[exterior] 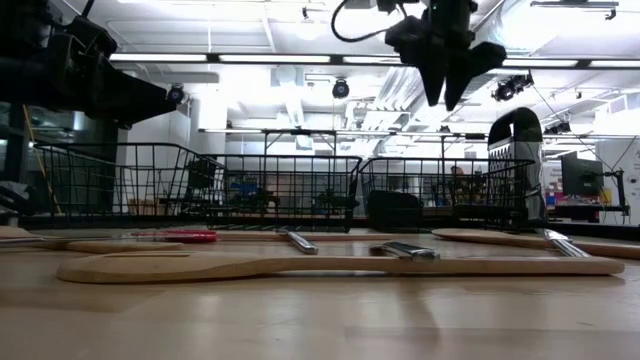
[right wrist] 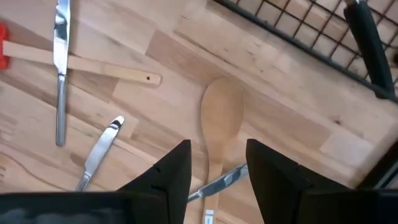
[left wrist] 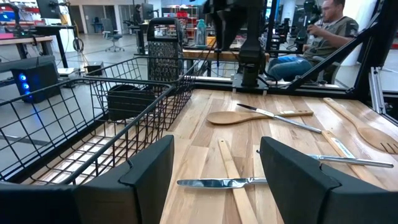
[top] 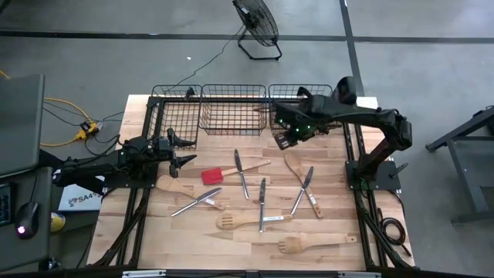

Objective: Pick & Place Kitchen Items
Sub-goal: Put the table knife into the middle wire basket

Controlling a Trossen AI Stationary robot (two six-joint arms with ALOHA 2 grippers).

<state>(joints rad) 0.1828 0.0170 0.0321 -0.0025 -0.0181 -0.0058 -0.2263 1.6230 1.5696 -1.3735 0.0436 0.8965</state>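
Fingers of the right gripper [top: 287,139] are seen parted with nothing between them in the right wrist view [right wrist: 214,171]; the gripper is hung high over the table's far right part, just in front of the right basket [top: 305,108]. Directly under it a wooden spoon [right wrist: 219,127] is seen, bowl toward the baskets, crossed by a metal knife [top: 302,189].

Left gripper [top: 184,150] fingers are spread wide and empty, confirmed in the left wrist view [left wrist: 214,168]; it is held near the table's left edge, beside the left basket [top: 174,116].

Utensil positions on the table [top: 340,259]:
- red-headed spatula [top: 228,171] near the middle, crossed by a knife [top: 241,174]
- second wooden spoon [top: 181,188] just in front of the left gripper, with a knife [top: 194,202] laid over its handle
- another knife [top: 262,205] crossing a slotted wooden spatula [top: 251,222]
- slotted wooden fork-spatula [top: 316,245] nearest the front edge

A black-handled tool [right wrist: 370,43] is seen lying in the right basket. The middle basket [top: 233,108] is placed between the other two. A person [left wrist: 323,31] is seated beyond the table.
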